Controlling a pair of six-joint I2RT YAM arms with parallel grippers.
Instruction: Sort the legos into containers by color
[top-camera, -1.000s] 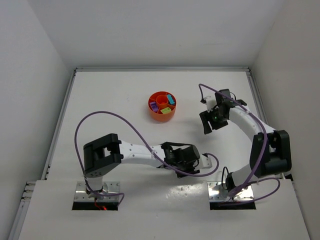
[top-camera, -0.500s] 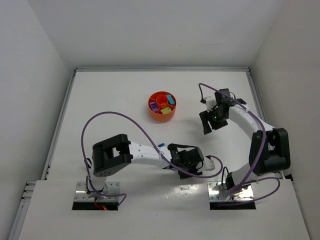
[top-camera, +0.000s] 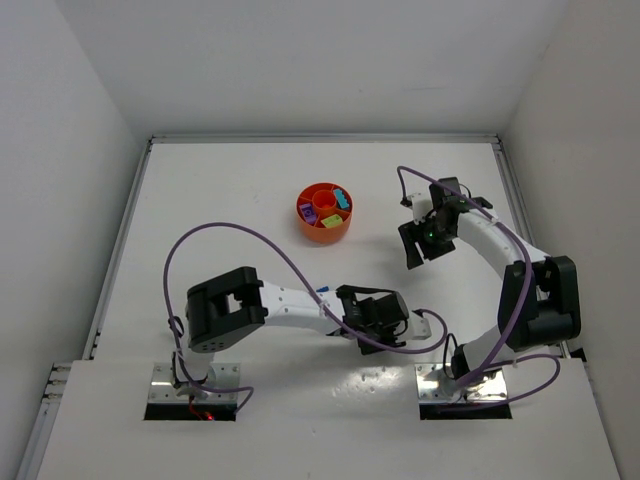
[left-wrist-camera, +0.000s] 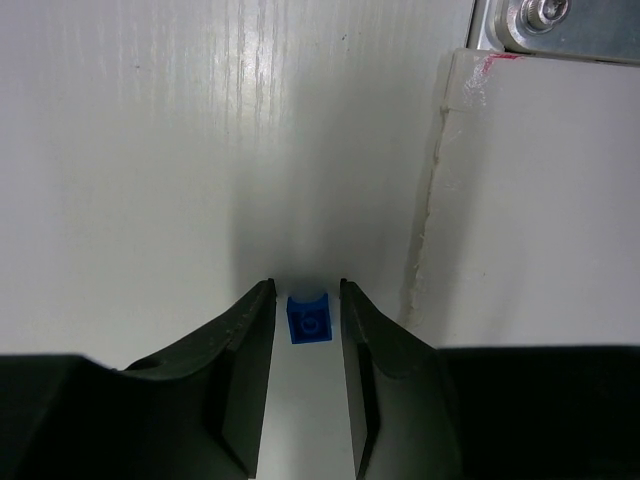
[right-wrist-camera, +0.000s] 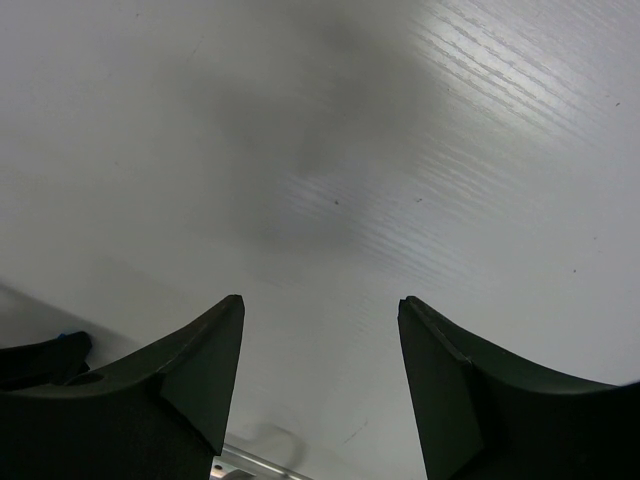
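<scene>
Sorting looks nearly done — the orange bowl (top-camera: 325, 236) holds purple, lime and light-blue legos, one blue brick (left-wrist-camera: 309, 318) lies on the bench (left-wrist-camera: 150, 150) between the left gripper's (left-wrist-camera: 305, 292) parted jaws, not yet pinched — the right gripper (right-wrist-camera: 320, 310) hangs open, empty.

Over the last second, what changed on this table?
The left arm swung its elbow right, carrying the left claw slightly right. The claw straddles a blue brick, with small gaps on either side, so it has no grip yet. The right claw, open and empty, and the orange bowl stayed put.
</scene>
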